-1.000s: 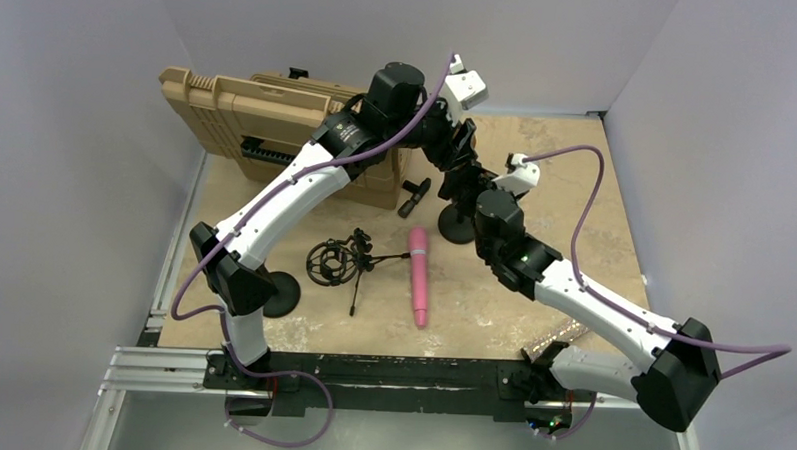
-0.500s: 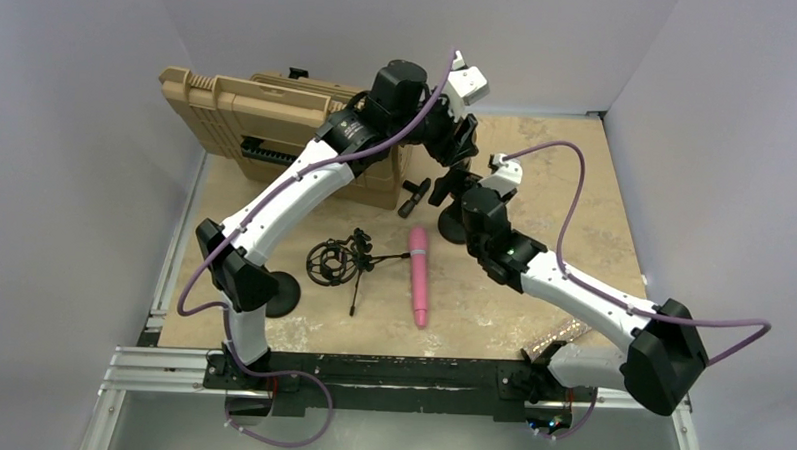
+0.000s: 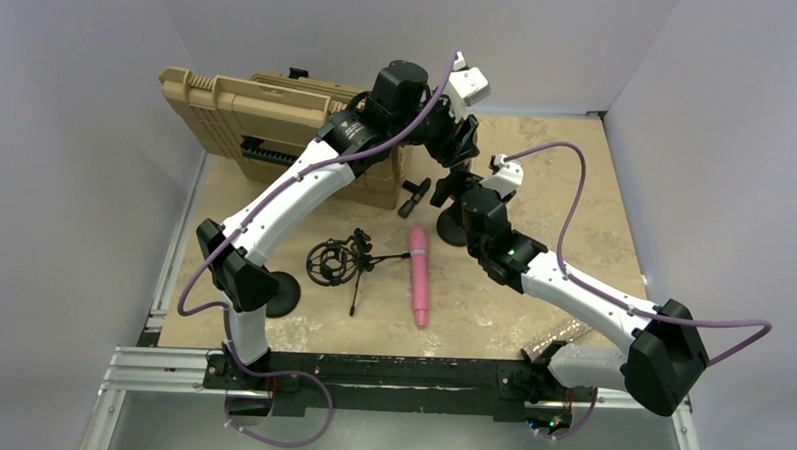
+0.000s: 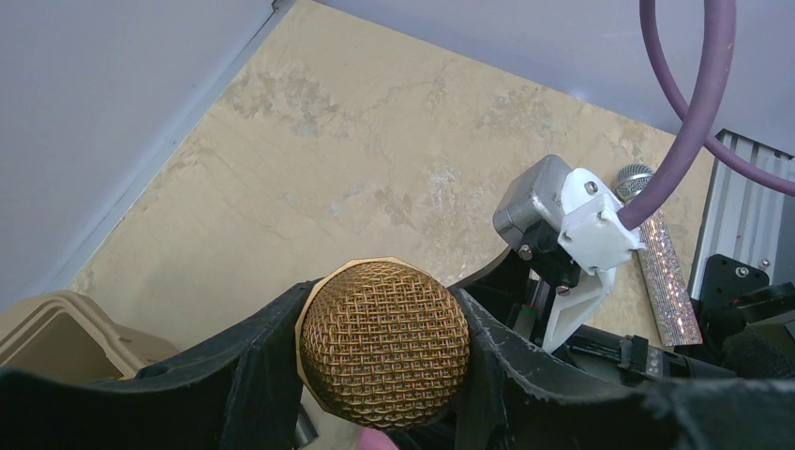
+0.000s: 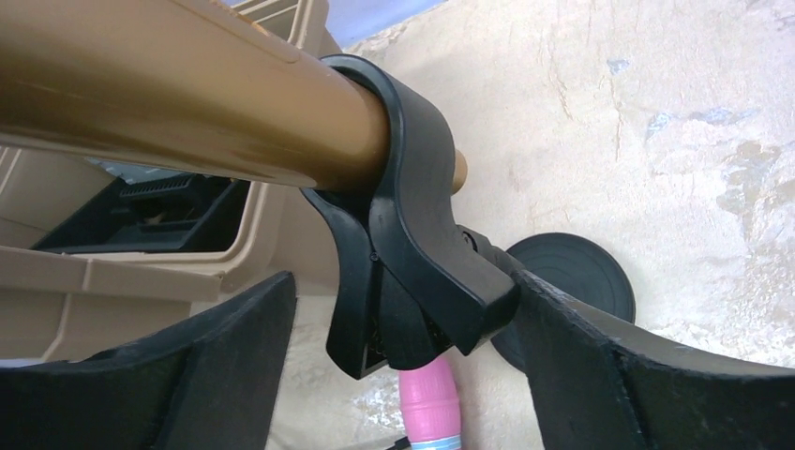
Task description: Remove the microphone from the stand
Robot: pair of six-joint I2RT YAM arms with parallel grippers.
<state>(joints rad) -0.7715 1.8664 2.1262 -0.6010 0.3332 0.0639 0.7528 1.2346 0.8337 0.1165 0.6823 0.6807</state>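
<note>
Microphone [image 4: 384, 342], gold, sits with its barrel in the black clip [image 5: 412, 272] of the stand [image 5: 572, 272], raised above the bench [image 4: 328, 169]. The left jaws are clamped on its mesh head. The right jaws stand wide apart on either side of the clip, gripping nothing. I judge they should close on the clip and steady it while the left jaws draw the barrel out along its own axis. Behind, a tan case [image 3: 248, 120] shows a black insert; its other contents I cannot tell.
</note>
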